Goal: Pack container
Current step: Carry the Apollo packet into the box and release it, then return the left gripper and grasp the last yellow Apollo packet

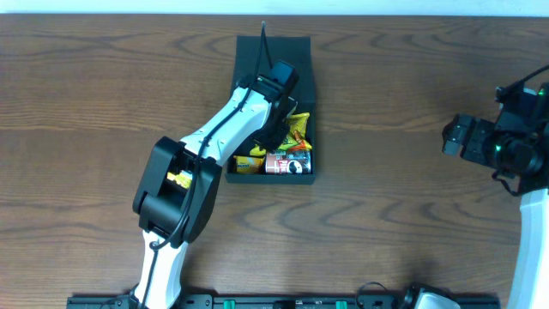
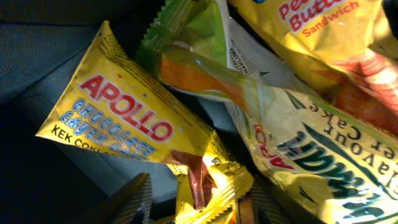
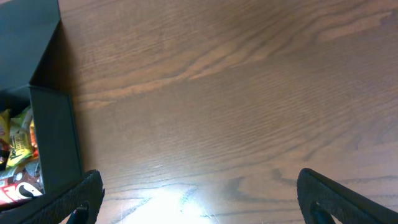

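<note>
Brown wood surface, largely bare. The box sits near the far edge, centre, with its lid folded back for access and snack packets inside. The left hand reaches in among them; its grip cannot be determined. The right hand is spread wide and empty near the right edge, with ample clearance.

We seem to be in a robotics lab: a wood-grain desk, left arm and right arm rising from a black rail.

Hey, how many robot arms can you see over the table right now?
2. The left arm reaches down into the container. The right arm sits far off to the right side, not touching it. None seems hidden.
</note>
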`<state>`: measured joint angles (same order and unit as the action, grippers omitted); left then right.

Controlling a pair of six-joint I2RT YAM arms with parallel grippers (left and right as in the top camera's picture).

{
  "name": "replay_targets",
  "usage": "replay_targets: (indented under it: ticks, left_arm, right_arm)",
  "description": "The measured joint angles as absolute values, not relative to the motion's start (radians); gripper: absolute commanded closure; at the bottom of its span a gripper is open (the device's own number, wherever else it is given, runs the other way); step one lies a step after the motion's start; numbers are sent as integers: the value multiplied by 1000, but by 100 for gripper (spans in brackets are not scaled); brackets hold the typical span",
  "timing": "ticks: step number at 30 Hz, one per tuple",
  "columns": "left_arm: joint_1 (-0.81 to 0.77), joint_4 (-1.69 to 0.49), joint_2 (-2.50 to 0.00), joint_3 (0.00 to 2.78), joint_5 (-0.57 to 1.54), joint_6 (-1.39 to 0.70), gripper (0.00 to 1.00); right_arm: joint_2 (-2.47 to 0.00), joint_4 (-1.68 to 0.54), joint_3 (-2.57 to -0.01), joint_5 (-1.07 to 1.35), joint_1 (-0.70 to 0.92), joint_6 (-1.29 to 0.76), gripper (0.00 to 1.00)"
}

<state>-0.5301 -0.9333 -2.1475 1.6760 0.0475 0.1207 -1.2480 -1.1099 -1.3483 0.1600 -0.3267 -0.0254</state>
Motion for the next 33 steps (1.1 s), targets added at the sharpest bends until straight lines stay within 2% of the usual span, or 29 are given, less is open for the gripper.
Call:
replay_targets:
  ticks: [5,10,15,17,18,19,22,26,29,33]
  left_arm:
    - [-529,-941,-2147,1677,45,121,48]
    - [-530,-983,-2142,1699,41,126,58]
    - [-535,-993,-2097,1723,28,131,62]
    - [-536,-993,-2067,1740,15,128,76]
    - [-536,-992,-2045,1749,7,127,91]
    - [-536,-992,-2019,1758,-6,124,94]
    - [-536,-997,-1930,1776,-82,46,94]
    - [-504,-1141,-1828,1790,-236,-218,94]
    - [-407,-1293,-1797,1794,-299,-409,94]
    - [-244,-1354,-1800,1767,-320,-498,94]
  right_arm:
    - [-1248,-1110,-1348,160,-327,-25,1]
    - [-1248,-1110,-1348,160,-327,-25,1]
    - [-1248,-1110,-1348,160,-327,-25,1]
    - [-1248,-1110,-1348,160,-327,-25,1]
    - [-1248,-1110,-1348,160,-327,-25,1]
    - [-1248,-1110,-1348,160,-327,-25,1]
    - [-1248,-1110,-1348,160,-327,-25,1]
    - [-1248,-1110,-1348,160,-327,-25,1]
    - [-1248,-1109,-1348,160,-327,-25,1]
    - [-1248,-1100,-1348,160,-327,-25,1]
